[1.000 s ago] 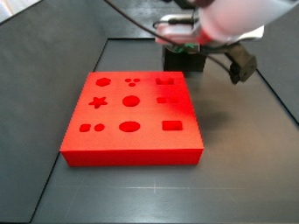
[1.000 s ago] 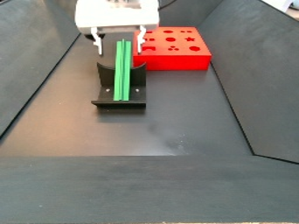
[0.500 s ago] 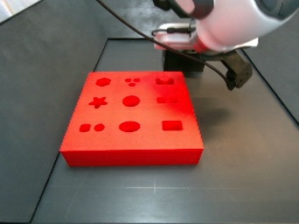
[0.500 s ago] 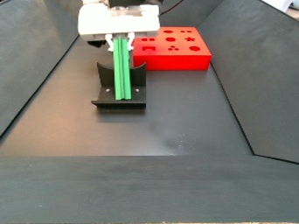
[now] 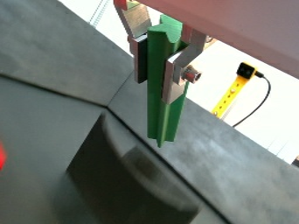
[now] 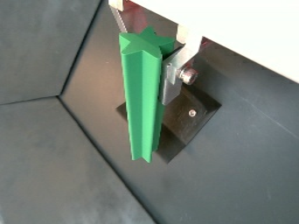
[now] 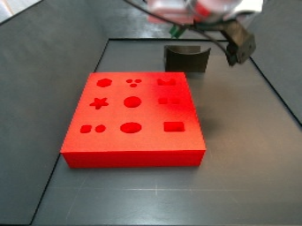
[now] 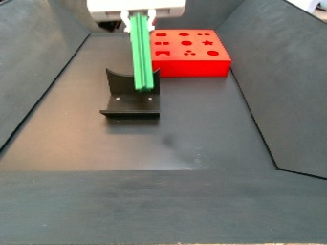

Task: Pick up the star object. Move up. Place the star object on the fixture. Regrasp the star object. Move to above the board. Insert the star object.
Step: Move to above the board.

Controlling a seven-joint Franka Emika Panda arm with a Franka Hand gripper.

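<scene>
The star object (image 8: 141,53), a bright green peg, hangs upright with my gripper (image 8: 138,11) shut on its upper part. Both wrist views show the silver fingers (image 5: 177,74) clamping the star object (image 5: 163,87) from two sides, with my gripper (image 5: 160,66) above the dark fixture (image 5: 126,173). The peg's star-shaped end (image 6: 142,44) faces the camera and its lower tip hangs clear above the fixture (image 6: 184,124). The fixture (image 8: 130,98) stands in front of the red board (image 8: 192,53). In a side view the board (image 7: 132,119) and fixture (image 7: 186,58) show, but the peg is mostly hidden.
Dark sloped walls (image 8: 52,86) enclose the grey floor (image 8: 179,144). The wrist's dark mount (image 7: 236,40) hangs beside the fixture. A yellow tag with a cable (image 5: 237,83) lies outside the enclosure.
My gripper has closed on the star object and risen, lifting the peg's lower end off the fixture. The board and the fixture have not moved.
</scene>
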